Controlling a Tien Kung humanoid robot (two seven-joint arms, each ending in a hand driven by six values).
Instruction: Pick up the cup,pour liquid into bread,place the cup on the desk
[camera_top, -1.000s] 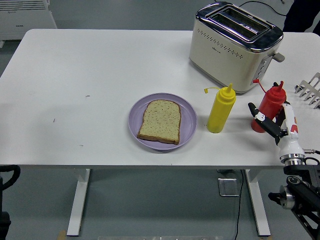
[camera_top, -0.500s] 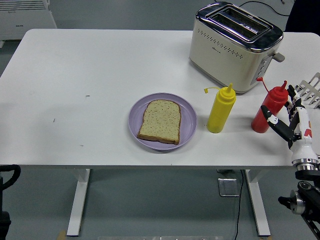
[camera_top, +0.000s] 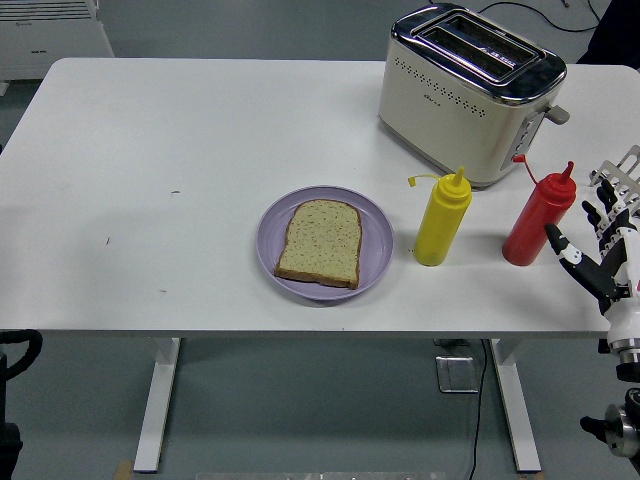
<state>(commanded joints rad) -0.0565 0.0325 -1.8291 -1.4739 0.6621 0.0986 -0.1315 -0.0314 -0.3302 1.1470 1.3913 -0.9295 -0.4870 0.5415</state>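
The right robot hand (camera_top: 600, 250) has drawn away toward 4 o'clock from the red squeeze bottle (camera_top: 538, 217), fingers spread, now apart from it.

Glossy plastic on red bottle (camera_top: 538, 221) and yellow bottle (camera_top: 442, 219); polished metal atop toaster (camera_top: 470, 92); matt, smooth table (camera_top: 180, 180).

A cream and chrome toaster (camera_top: 470, 92) stands at two o'clock on the white table (camera_top: 180, 150), its two slots facing up. A yellow squeeze bottle (camera_top: 442, 218) stands upright at about three o'clock, just beside the rim of a lilac plate (camera_top: 268, 235). A metal rack (camera_top: 622, 172) pokes in at three o'clock, at the table's right edge.
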